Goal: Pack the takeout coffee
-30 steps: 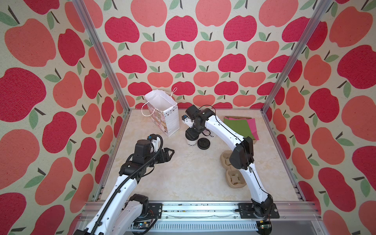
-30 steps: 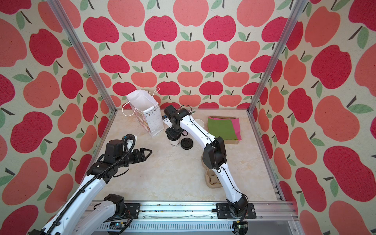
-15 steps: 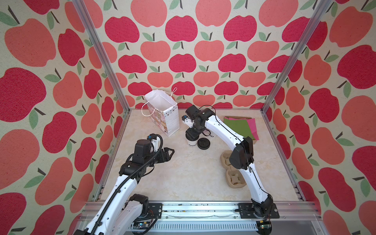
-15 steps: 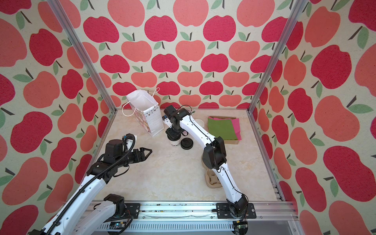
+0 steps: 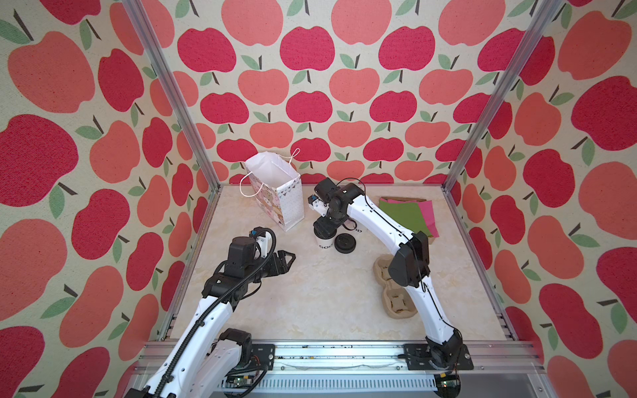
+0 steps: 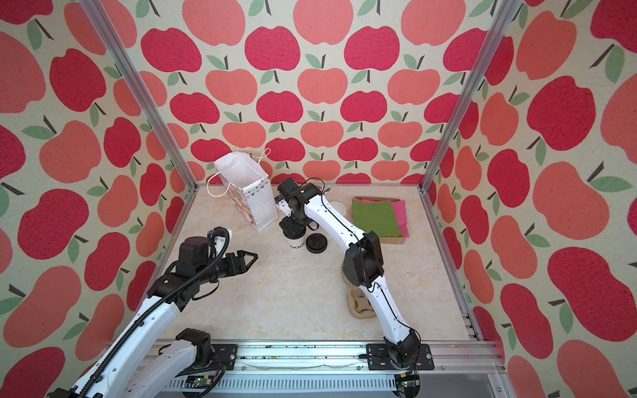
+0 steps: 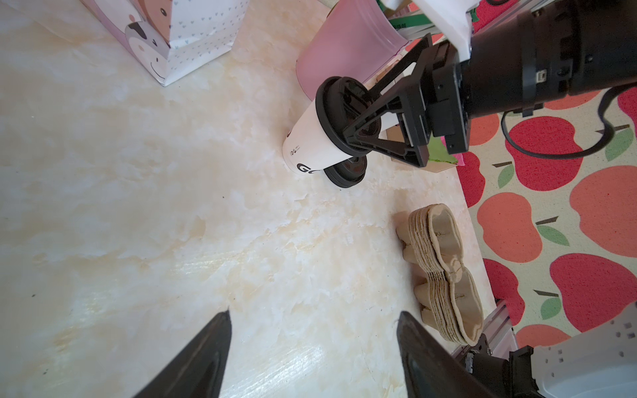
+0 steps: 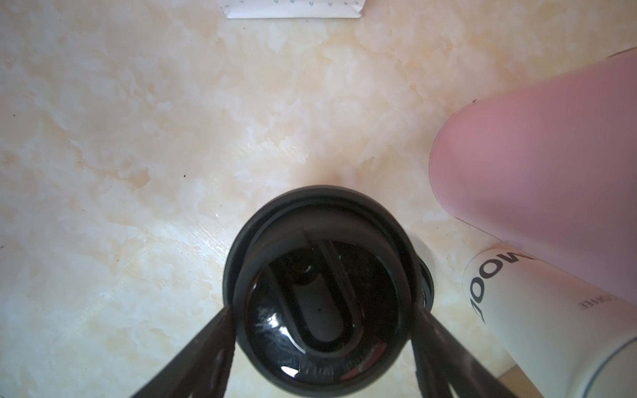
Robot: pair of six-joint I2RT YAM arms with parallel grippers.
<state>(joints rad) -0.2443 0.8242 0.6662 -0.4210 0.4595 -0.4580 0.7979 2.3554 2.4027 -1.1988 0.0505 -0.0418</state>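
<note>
The takeout coffee (image 5: 324, 243) (image 6: 295, 244) (image 7: 310, 144) is a white paper cup with black lettering and a black sip lid (image 8: 320, 262). It stands on the marble table just right of the gift bag. My right gripper (image 5: 324, 229) (image 7: 344, 113) (image 8: 324, 306) comes down on it from above. One fingertip is at each side of the lid's rim. Black on black hides whether they press it. My left gripper (image 5: 289, 263) (image 6: 251, 263) (image 7: 314, 313) hovers open and empty over the table, to the left of the cup and nearer the front.
A white patterned gift bag (image 5: 275, 193) (image 6: 246, 193) stands open at the back left. A loose black lid (image 5: 345, 243) lies right of the cup. Close by are a pink holder (image 8: 534, 165) and another white cup (image 8: 517, 310). Stacked pulp carriers (image 5: 393, 299) and green and pink napkins (image 5: 406, 213) lie to the right.
</note>
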